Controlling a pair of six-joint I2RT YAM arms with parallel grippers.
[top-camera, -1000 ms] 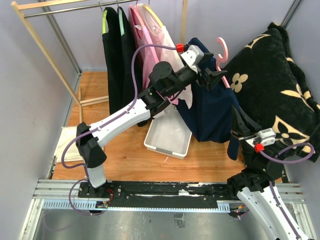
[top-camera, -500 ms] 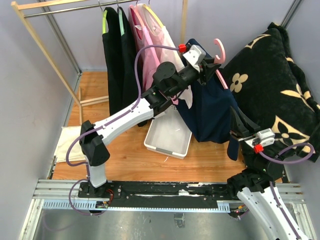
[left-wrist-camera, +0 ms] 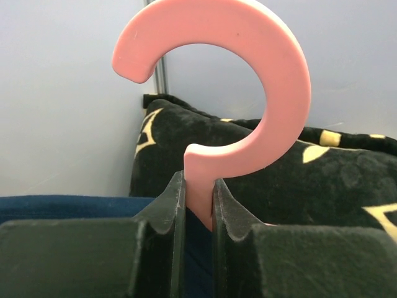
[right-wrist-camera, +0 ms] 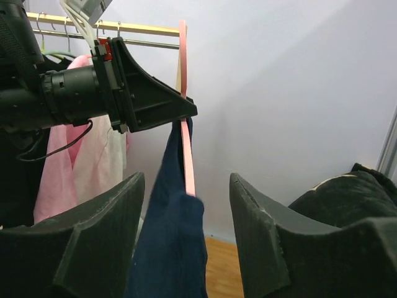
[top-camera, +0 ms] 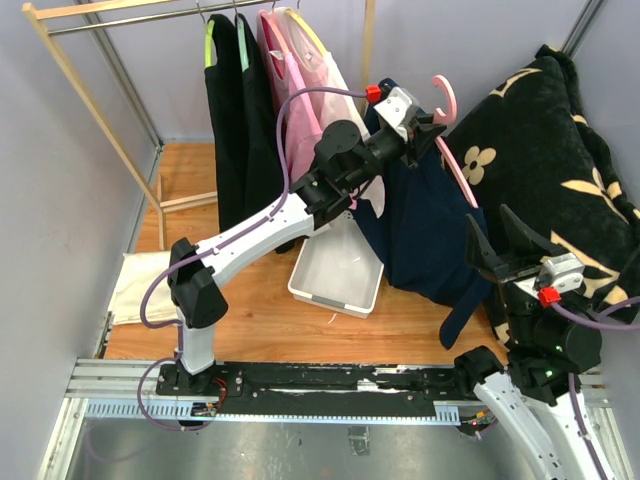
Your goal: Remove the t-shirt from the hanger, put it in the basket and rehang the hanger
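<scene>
Clamping the pink hanger (top-camera: 447, 100) by the neck, just under the hook, with the left gripper (top-camera: 425, 135): jaws nearly together, pressed on both sides of the plastic. Held high at the far middle of the scene, just right of the clothes rail (top-camera: 150, 16) with its black garments (top-camera: 230, 110) and pink garments (top-camera: 290, 80).

Hanging from that hanger: the navy t-shirt (top-camera: 425, 230), not yet off it, with one pink arm showing along the right shoulder. Draped down beside the right end of the white bin (top-camera: 335, 275) on the wooden worktop (top-camera: 250, 310), with the lowest corner trailing toward the near right.

Against the right wall, behind the shirt: a large black cushion (top-camera: 560, 150) with pale flower marks.

Low at the near right: the right gripper (top-camera: 485, 212), jaws spread wide, gripping nothing. Pointing up toward the shirt's lower right edge, just beside the cloth; cannot tell whether touching. From the right wrist, seeing the shirt and the hanger's arm in the gap between the fingers (right-wrist-camera: 99, 236).

At the near left: a folded cream cloth (top-camera: 135, 285) by the wall.
</scene>
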